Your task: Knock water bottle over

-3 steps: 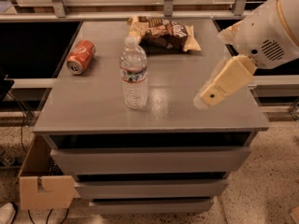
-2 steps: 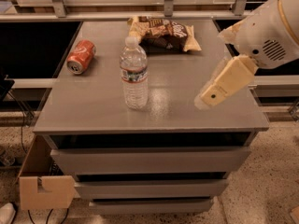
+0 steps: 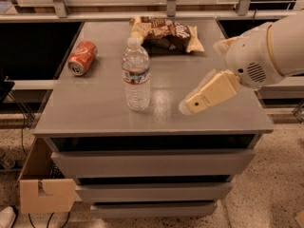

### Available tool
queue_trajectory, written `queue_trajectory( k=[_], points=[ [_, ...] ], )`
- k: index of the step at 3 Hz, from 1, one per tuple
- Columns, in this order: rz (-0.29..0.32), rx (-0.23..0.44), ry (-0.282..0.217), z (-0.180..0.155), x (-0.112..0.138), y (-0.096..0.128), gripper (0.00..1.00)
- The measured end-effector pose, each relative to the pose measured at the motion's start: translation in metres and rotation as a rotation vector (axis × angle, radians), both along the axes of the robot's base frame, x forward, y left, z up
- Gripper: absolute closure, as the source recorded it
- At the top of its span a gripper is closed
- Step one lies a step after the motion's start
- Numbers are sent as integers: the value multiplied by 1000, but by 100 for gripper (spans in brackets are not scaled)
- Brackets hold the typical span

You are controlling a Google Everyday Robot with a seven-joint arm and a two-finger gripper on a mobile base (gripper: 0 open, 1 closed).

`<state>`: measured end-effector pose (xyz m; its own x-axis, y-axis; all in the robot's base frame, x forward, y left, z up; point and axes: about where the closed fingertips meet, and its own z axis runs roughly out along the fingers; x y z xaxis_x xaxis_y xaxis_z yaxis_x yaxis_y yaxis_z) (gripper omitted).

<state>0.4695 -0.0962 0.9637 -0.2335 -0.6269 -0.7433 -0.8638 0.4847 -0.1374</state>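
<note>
The water bottle [image 3: 136, 74] is a clear ribbed plastic bottle with a white cap and a white label with a red band. It stands upright on the grey cabinet top [image 3: 95, 108], left of centre. My gripper [image 3: 189, 107] is cream-coloured and hangs over the cabinet top to the right of the bottle, at about the height of its upper half. It is apart from the bottle by a clear gap. The white arm behind it reaches in from the right edge.
An orange soda can [image 3: 82, 57] lies on its side at the back left of the cabinet top. A brown snack bag [image 3: 166, 33] lies at the back centre. Drawers sit below the top, and a cardboard box [image 3: 45, 194] stands on the floor at the lower left.
My gripper has moved left and slightly down, closer to the bottle. The bottle, the can and the bag have not moved.
</note>
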Motion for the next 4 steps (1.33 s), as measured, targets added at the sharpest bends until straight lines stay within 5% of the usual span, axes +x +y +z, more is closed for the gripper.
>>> queue_trajectory(
  k=[2, 4],
  points=[
    [7, 279, -108, -31, 29, 60, 0],
    [12, 300, -119, -32, 31, 64, 0]
  ],
)
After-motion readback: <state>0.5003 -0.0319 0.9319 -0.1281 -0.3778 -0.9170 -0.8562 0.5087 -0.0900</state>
